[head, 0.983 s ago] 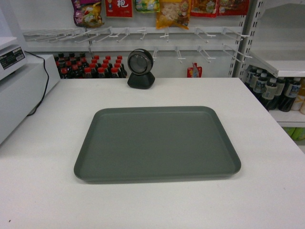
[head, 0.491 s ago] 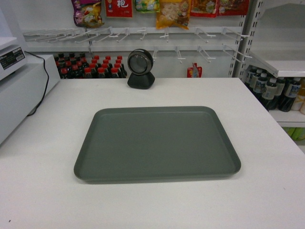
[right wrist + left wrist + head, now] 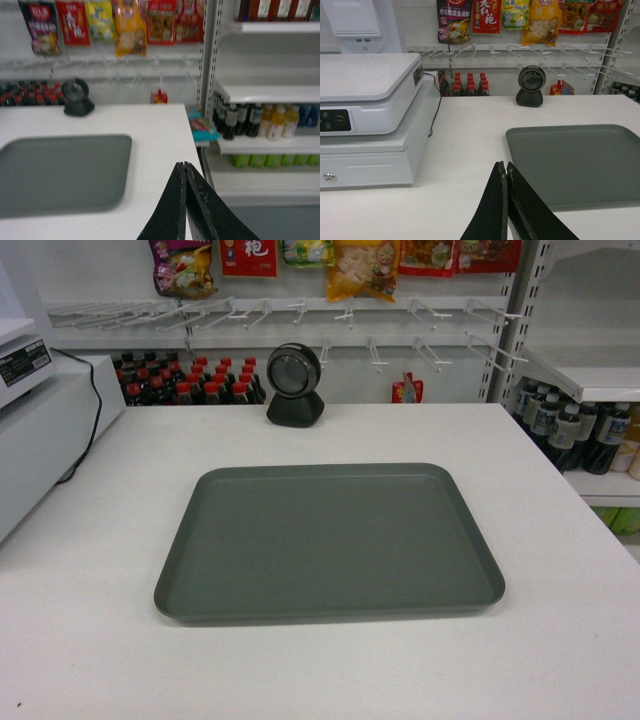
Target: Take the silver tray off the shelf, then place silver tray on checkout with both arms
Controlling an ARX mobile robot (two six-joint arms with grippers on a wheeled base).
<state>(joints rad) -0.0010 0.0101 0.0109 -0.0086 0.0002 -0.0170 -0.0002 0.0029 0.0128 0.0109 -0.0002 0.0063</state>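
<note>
The silver tray (image 3: 330,540) lies flat on the white checkout (image 3: 560,570), near its middle, and nothing touches it. It also shows in the left wrist view as the silver tray (image 3: 575,162) and in the right wrist view as the silver tray (image 3: 60,170). My left gripper (image 3: 504,167) is shut and empty, held back from the tray's near left corner. My right gripper (image 3: 184,166) is shut and empty over the checkout's right edge, off the tray's right side. Neither arm shows in the head view. A shelf (image 3: 272,92) stands to the right.
A black round scanner (image 3: 294,385) stands at the checkout's far edge. A white cash register (image 3: 370,115) with a black cable sits on the left. Bottles fill the right shelf unit (image 3: 255,120) and the rack behind. Snack bags (image 3: 365,265) hang on the back wall.
</note>
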